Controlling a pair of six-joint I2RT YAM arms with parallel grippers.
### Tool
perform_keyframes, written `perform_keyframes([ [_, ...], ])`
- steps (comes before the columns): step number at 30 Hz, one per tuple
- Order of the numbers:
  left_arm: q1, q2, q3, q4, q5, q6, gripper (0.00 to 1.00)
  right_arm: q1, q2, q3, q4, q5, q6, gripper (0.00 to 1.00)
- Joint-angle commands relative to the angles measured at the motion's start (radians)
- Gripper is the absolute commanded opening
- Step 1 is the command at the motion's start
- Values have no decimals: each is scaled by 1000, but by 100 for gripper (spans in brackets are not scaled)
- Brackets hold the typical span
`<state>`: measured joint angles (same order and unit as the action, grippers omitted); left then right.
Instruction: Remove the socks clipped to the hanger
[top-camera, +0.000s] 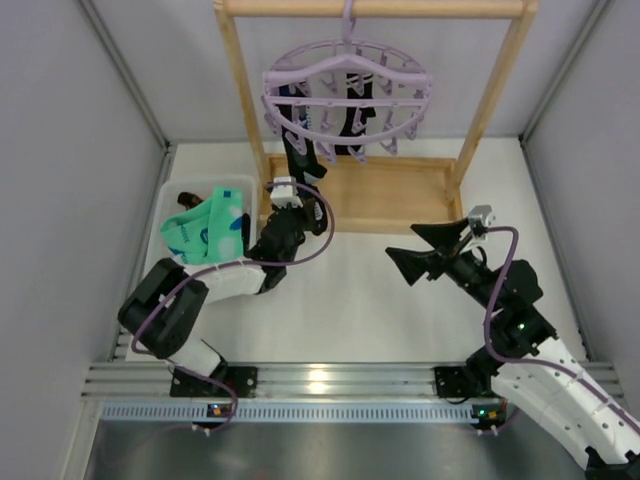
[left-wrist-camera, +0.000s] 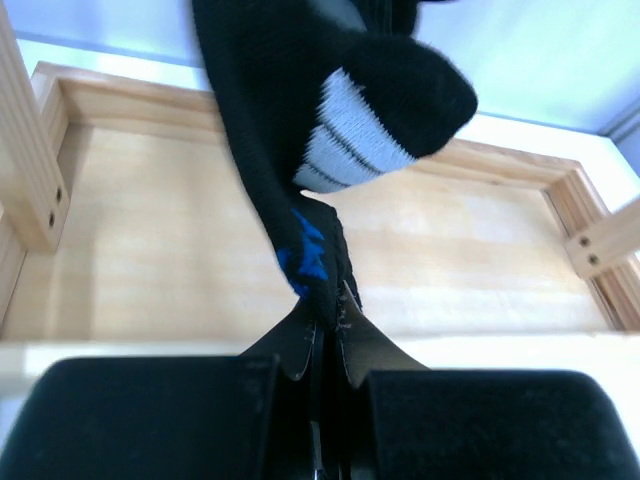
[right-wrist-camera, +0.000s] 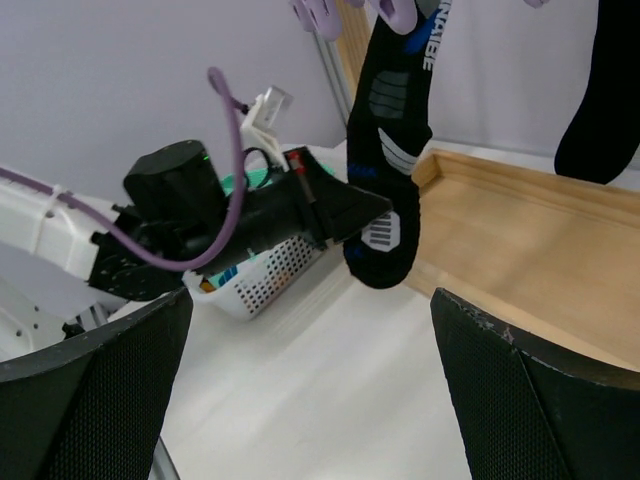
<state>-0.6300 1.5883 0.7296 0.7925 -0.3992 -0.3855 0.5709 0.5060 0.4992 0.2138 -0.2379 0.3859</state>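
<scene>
The lilac hanger (top-camera: 347, 90) hangs by its hook from the top bar of the wooden frame. A black sock (top-camera: 298, 155) with blue and white marks dangles from a clip on its left side. My left gripper (top-camera: 289, 197) is shut on the lower end of this sock (left-wrist-camera: 290, 120); in the left wrist view the fabric is pinched between the closed fingers (left-wrist-camera: 330, 325). The right wrist view shows the same sock (right-wrist-camera: 395, 150) still hanging from a clip. Another black sock (top-camera: 355, 125) hangs further right. My right gripper (top-camera: 425, 250) stands open and empty over the table (right-wrist-camera: 312, 300).
A white perforated basket (top-camera: 172, 205) at the left holds a mint-green sock (top-camera: 205, 228) and a brown one. The light wooden frame's base tray (top-camera: 400, 190) lies under the hanger, its uprights on either side. Grey walls close in left and right.
</scene>
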Motion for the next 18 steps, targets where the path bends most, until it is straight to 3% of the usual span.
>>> perform_keyframes([
  [1, -95, -141, -117, 68, -99, 31, 0, -11, -32, 58, -60, 22, -5, 98],
  [10, -405, -258, -259, 67, -249, 112, 0, -11, -72, 159, -181, 35, 16, 96],
  [18, -650, -188, -239, 67, -441, 215, 0, -11, 86, 337, -320, 12, -1, 93],
])
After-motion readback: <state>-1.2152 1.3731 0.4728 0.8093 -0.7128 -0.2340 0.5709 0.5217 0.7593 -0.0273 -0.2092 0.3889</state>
